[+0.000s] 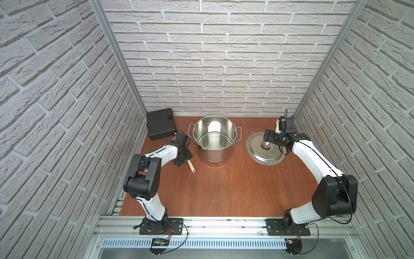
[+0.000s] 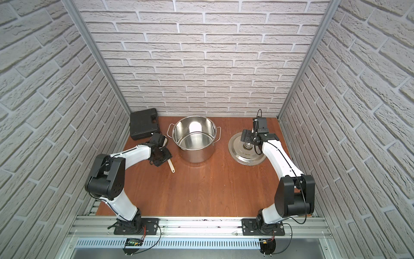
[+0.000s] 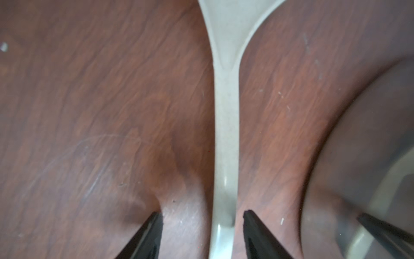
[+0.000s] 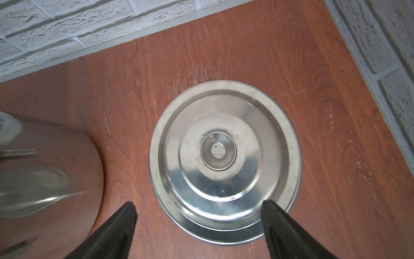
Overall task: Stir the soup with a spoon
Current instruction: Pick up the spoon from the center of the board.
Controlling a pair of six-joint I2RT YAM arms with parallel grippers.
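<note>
Aluminium mounting rail (image 1: 224,226), bottom of the frame in both top views: carries both arm bases.

Reddish-brown wooden surface (image 1: 224,190): bears everything listed below.

Spoon, a cream-beige plastic ladle with long slim handle (image 1: 192,167): lies flat on the surface left of centre, just beside the pot. Its bowl end is largely hidden by the left arm's wrist.

Left gripper (image 3: 202,214): low over the ladle. Black fingers (image 3: 257,233) stand apart astride the handle (image 3: 226,134), holding nothing yet, one sitting much nearer the handle than its partner.

Large shiny stainless-steel stockpot (image 1: 215,155), two loop handles: centre of the frame, uncovered, no soup visible inside.

Flat round steel lid with centre knob (image 4: 224,186): on the surface right of the pot, apart from it.

Right gripper (image 4: 200,205): hovering above the lid, fingers spread wide, empty.

Black plastic case (image 1: 161,126): upper left corner of the surface.

Step in hand, by judgement: grasping the ladle. Handling notes:
- Centre the fingers on the handle before closing, so it is not shoved sideways.
- Clamp firmly, since slim smooth plastic may pivot.
- Lift above the rim before swinging across, the pot wall being close.
</note>
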